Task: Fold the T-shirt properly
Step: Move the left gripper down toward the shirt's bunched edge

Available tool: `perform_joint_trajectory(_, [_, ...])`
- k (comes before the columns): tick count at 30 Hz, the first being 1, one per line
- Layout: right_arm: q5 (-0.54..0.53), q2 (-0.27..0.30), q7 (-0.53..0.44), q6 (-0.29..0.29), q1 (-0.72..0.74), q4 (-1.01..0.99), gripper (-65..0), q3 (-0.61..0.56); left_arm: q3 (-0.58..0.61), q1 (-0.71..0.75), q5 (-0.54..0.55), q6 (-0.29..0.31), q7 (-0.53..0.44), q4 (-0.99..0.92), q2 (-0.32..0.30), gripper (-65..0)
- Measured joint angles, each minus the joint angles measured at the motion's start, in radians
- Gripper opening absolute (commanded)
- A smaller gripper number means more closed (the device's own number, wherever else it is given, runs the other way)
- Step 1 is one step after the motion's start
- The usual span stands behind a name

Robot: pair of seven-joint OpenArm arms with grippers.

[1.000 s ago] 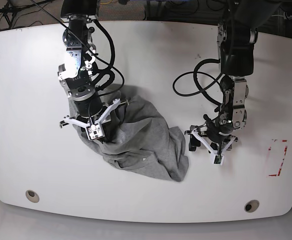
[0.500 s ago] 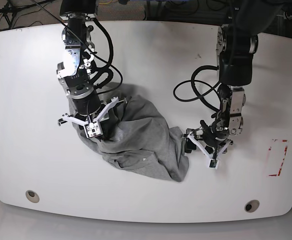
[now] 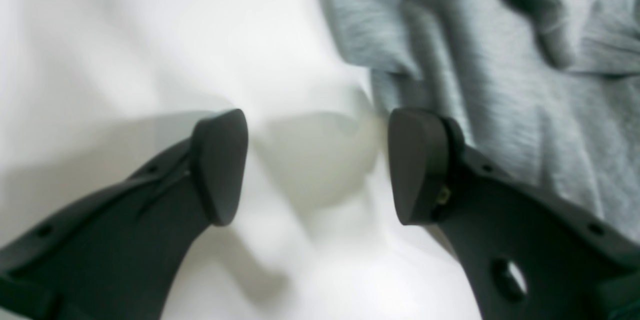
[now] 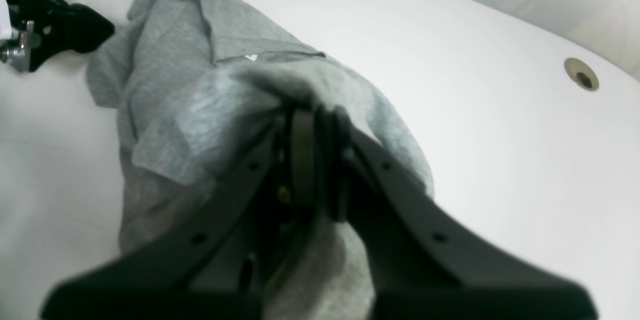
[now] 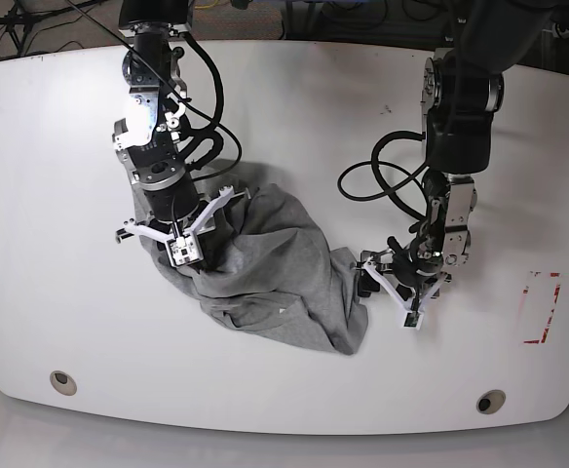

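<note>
T-shirt (image 5: 265, 278) sits bunched in a grey heap mid-table, not spread at all; no lettering or neckline is visible from here. Nearest you in the base view, the heap's low edge ends just beside your left gripper (image 5: 387, 283). Its jaws are spread wide with nothing between them, one pad (image 3: 417, 165) right at the cloth edge and the other pad over bare white table (image 5: 60, 146). Farther back, your right gripper (image 5: 182, 244) is pinched tight on a fold of grey fabric at the top of the heap. Risks: close the left now and you likely nip only air or a thin hem that slips out. Lift the right alone and the whole wad drags, twisting more, because nothing anchors the other side.
</note>
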State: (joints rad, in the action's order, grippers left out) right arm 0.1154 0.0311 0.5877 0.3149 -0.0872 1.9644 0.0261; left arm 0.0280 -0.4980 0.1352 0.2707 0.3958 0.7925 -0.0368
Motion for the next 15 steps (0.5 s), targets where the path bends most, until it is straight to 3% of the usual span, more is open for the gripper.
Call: perform_joint_trajectory(15, [0.000, 0.000, 0.000, 0.000, 0.006, 0.003, -63.8, 0.006, -0.004, 0.022, 0.000, 0.000, -0.019, 0.019, -0.003, -23.8])
